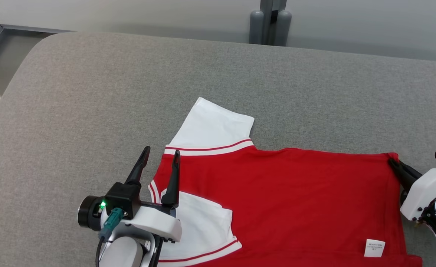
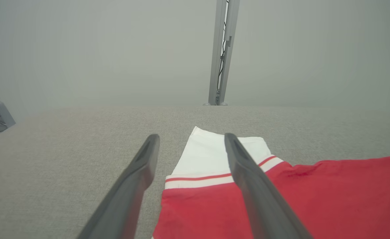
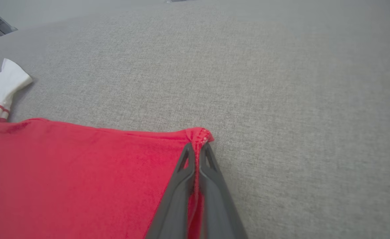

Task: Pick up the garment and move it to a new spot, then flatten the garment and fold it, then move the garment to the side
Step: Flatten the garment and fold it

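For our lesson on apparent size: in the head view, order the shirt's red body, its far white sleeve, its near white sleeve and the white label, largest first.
1. red body
2-3. far white sleeve and near white sleeve: alike; the left gripper hides part of the near one, so unranked
4. white label

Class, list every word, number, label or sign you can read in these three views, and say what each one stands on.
White label, sewn near the lower right edge of the red garment: a few lines of dark print, too small and blurred to read.
No other words, numbers, brands or signs can be read.
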